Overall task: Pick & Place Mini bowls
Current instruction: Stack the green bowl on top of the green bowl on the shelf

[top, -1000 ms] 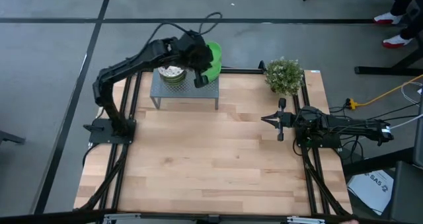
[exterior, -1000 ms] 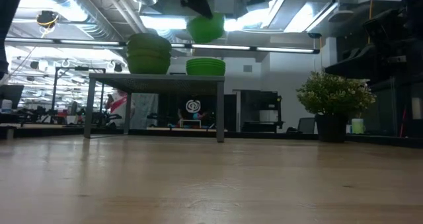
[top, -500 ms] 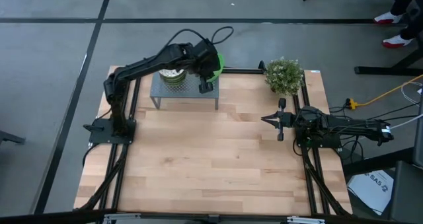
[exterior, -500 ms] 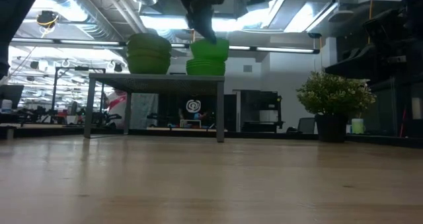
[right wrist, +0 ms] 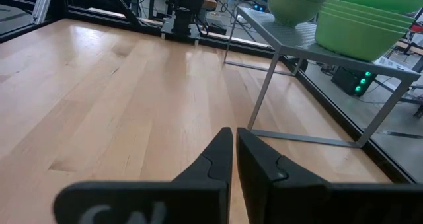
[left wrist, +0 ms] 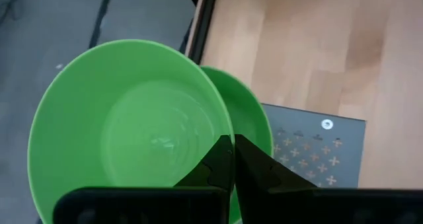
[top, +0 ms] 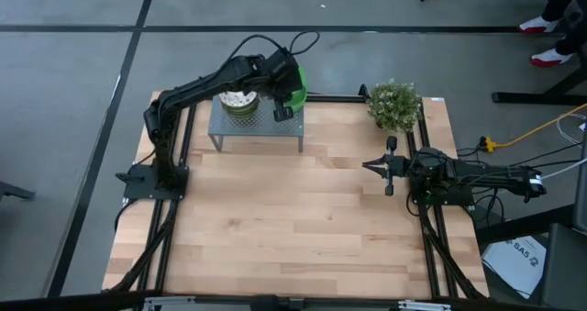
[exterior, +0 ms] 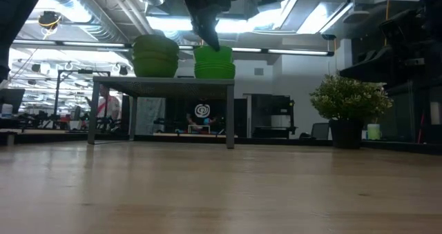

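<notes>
The left tool (left wrist: 232,159), pinched shut on a green bowl's (left wrist: 125,125) rim, holds it over the green stack (exterior: 215,63) for nesting.

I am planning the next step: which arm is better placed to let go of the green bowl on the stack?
The left. Its claw is shut on the green bowl over the green stack; the right claw waits far away.
</notes>
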Controlling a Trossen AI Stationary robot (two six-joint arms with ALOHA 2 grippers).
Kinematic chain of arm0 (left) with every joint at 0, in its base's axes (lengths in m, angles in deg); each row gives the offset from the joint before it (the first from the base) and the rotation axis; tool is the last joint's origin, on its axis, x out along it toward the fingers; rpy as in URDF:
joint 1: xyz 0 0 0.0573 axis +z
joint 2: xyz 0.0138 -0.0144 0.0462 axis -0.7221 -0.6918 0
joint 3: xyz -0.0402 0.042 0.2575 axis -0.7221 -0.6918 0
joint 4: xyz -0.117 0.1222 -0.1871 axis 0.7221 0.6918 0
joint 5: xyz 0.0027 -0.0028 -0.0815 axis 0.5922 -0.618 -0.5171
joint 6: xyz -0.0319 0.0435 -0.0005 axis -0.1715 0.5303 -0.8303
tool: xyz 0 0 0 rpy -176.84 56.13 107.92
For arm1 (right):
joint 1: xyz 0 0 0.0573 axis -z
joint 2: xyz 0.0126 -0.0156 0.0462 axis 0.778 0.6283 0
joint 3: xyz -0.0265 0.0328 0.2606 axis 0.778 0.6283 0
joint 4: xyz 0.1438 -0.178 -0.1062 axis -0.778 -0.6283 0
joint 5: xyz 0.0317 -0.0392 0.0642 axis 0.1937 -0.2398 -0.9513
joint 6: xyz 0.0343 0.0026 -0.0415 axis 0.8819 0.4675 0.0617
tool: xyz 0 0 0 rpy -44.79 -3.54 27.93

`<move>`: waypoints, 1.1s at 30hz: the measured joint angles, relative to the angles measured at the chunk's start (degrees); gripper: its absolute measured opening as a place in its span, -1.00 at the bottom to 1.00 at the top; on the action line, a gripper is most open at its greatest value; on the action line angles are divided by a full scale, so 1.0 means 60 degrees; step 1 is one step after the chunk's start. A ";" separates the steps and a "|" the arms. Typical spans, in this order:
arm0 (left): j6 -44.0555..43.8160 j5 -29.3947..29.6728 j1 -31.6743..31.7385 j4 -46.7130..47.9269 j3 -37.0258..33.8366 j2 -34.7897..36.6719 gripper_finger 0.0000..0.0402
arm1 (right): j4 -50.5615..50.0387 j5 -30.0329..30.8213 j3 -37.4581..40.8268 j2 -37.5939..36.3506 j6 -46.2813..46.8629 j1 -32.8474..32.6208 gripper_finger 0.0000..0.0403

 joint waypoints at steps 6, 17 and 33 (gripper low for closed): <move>-0.0025 -0.0759 0.0235 -0.0001 0.0003 -0.0062 -0.98 | 0.0002 0.0002 0.0000 -0.0002 0.0000 0.0000 -0.88; 0.0128 -0.1148 0.0312 0.0093 -0.0007 -0.0277 -0.97 | -0.0002 0.0002 0.0000 0.0002 0.0000 0.0000 -0.88; 0.0148 -0.1750 0.0392 0.0146 -0.0007 -0.0128 -0.44 | 0.0000 0.0002 0.0001 0.0001 0.0000 0.0000 -0.88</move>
